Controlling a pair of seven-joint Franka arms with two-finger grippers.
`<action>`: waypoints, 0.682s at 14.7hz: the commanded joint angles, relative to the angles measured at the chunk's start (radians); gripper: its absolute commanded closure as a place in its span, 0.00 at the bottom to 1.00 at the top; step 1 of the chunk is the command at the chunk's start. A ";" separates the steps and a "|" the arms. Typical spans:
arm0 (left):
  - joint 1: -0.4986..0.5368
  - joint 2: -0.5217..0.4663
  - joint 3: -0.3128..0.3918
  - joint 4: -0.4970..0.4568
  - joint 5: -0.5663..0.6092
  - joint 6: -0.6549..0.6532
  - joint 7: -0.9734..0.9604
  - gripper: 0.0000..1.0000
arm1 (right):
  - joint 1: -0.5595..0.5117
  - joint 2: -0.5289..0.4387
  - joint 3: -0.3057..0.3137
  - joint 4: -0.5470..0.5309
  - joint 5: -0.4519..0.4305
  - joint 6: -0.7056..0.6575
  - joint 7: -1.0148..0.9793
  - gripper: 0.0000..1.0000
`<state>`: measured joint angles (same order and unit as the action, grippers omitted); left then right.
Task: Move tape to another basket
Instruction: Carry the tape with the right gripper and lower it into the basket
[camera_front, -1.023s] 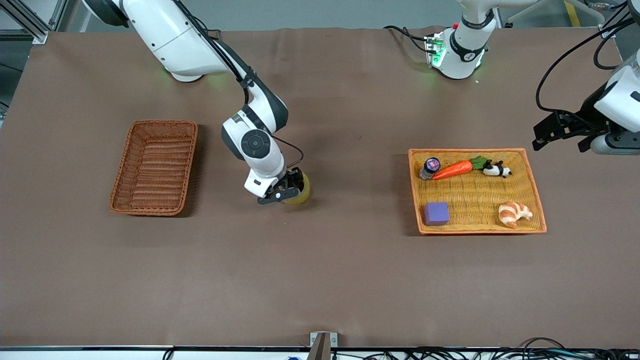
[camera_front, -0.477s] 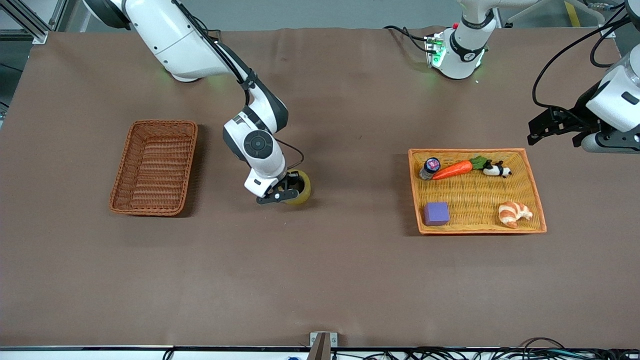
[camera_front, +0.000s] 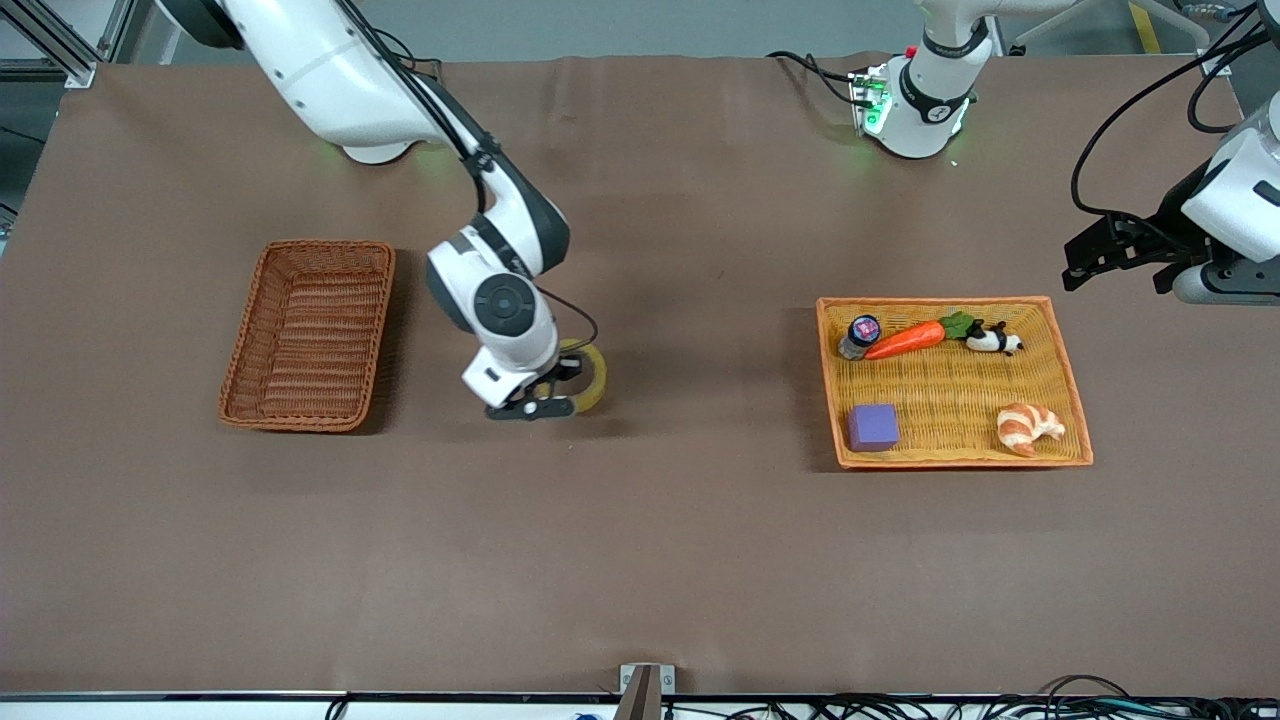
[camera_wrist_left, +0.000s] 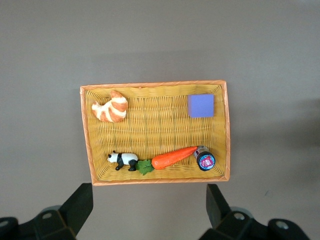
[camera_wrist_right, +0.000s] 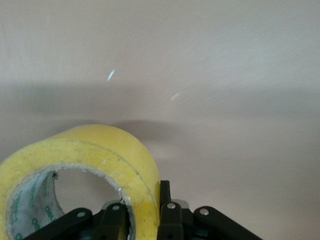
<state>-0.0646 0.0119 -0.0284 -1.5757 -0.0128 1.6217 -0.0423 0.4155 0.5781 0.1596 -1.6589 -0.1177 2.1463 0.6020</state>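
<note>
Clearly the right gripper (camera_front: 545, 392) has its fingers pinched onto the wall of the tape (camera_front: 588, 376), one finger inside the wide central hole and the other against the outer face, as the right wrist view shows with the yellow roll (camera_wrist_right: 80, 175) clamped between the black pads. The roll hangs tilted, its ring nearly flat, above the bare brown table (camera_front: 640, 560), between the two containers. From the gripper, the basket (camera_front: 310, 335) lies toward the right arm's end of the table, its long axis running from near the front camera away toward the bases; the carry, as I judge it, is a short sideways travel over its raised rim, and the right arm is by far the nearer one to it. The orange-yellow tray (camera_front: 830, 380), with a carrot (camera_front: 905, 340), a panda toy (camera_front: 993, 340), a purple cube (camera_front: 873, 427), a croissant (camera_front: 1028, 427) and a small bottle (camera_front: 860, 335), sits toward the left arm's end. The left gripper (camera_front: 1120, 258) waits above the table beside that tray, fingers spread wide and holding nothing.
</note>
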 joint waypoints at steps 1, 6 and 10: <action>-0.009 -0.010 0.008 0.008 0.021 -0.026 -0.007 0.00 | -0.145 -0.176 0.024 -0.035 -0.002 -0.144 -0.063 1.00; -0.009 -0.009 0.008 0.014 0.033 -0.026 -0.005 0.02 | -0.358 -0.348 0.002 -0.192 0.000 -0.220 -0.416 1.00; -0.011 -0.007 -0.001 0.028 0.036 -0.028 -0.007 0.00 | -0.366 -0.444 -0.153 -0.460 0.000 -0.003 -0.628 1.00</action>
<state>-0.0653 0.0115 -0.0273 -1.5615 -0.0002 1.6152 -0.0429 0.0470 0.2295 0.0543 -1.9284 -0.1182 2.0198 0.0517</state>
